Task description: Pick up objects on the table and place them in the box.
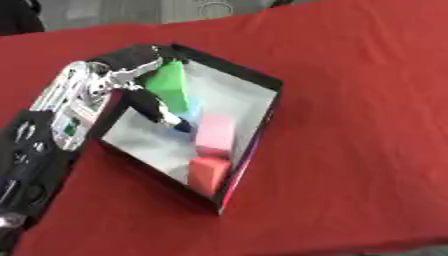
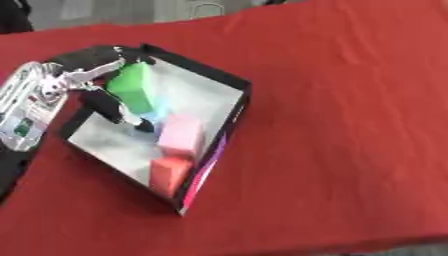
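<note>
While the left arm reaches in from the left, its hand (image 1: 144, 95) hangs over the box (image 1: 262, 80) on the red table (image 1: 350, 125), thumb and fingers open around a green block (image 1: 171, 85). A pink block (image 1: 214, 135) and red block (image 1: 207, 172) lie inside — a pale blue shape beneath the green is hard to make out.

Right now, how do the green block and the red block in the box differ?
The green block sits at the box's far end, between the left hand's open fingers, not gripped; the red block lies untouched in the near corner. The green block looks bigger and tilted, while the red block rests flat beside a pink block. Both are inside the box.
</note>
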{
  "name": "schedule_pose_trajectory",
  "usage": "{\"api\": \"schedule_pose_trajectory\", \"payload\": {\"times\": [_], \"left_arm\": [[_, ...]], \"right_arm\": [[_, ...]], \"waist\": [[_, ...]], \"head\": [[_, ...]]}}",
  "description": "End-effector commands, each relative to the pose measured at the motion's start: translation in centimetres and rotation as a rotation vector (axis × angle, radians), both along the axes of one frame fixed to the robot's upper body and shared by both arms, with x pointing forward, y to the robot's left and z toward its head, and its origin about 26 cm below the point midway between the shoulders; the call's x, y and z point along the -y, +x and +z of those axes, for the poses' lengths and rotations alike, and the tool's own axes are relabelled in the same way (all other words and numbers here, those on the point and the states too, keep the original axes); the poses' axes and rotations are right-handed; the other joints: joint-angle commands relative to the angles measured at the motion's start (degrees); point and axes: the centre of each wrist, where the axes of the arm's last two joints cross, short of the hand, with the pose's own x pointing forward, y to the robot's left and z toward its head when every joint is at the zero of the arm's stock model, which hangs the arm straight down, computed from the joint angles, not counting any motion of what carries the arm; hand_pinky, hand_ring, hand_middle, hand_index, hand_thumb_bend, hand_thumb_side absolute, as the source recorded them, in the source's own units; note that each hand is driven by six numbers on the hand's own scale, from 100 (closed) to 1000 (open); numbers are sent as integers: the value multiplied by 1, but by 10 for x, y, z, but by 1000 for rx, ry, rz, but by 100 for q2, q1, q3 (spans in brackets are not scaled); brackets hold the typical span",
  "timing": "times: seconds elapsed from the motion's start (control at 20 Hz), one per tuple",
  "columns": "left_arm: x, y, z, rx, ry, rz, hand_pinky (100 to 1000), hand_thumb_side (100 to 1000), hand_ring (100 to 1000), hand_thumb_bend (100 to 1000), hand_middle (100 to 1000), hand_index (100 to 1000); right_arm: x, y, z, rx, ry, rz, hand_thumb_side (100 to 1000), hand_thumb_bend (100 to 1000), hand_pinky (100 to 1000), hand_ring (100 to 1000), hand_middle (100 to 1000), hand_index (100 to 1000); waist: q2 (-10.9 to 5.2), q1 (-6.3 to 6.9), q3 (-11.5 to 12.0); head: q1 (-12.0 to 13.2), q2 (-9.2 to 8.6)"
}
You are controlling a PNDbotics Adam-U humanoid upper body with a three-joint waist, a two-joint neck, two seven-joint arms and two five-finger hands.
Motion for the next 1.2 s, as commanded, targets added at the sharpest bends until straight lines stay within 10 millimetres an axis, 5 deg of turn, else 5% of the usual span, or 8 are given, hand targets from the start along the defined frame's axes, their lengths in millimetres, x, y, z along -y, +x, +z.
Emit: {"api": "schedule_pose_trajectory", "payload": {"times": [0.05, 0.3, 0.55, 0.9, 1.2], "left_arm": [[-24, -17, 49, 113, -212, 20, 986, 570, 855, 561, 818, 948], [-72, -44, 95, 141, -651, -63, 979, 638, 833, 370, 809, 944], [-116, -71, 99, 181, -947, -70, 948, 682, 798, 259, 786, 931], [-171, -97, 61, 340, -1261, 60, 928, 704, 803, 136, 786, 897], [-216, -102, 3, 450, -1470, 278, 916, 729, 773, 224, 769, 885]], "right_arm": [[4, -3, 10, 24, -10, -11, 491, 100, 953, 750, 715, 855], [4, -3, 10, 30, -2, -10, 485, 100, 952, 750, 716, 855], [3, -4, 10, 32, 5, -11, 489, 100, 953, 751, 716, 855], [5, -4, 10, 58, 27, -42, 514, 100, 954, 759, 725, 860], [8, -1, 3, 134, 61, -151, 793, 100, 958, 782, 750, 885]], "waist": [[-154, -123, 31], [-213, -116, 112], [-208, -109, 182], [-186, -152, 208], [-290, -181, 274]], "head": [[-16, -4], [-97, -4], [-154, -4], [-297, -4], [-556, -4]]}}
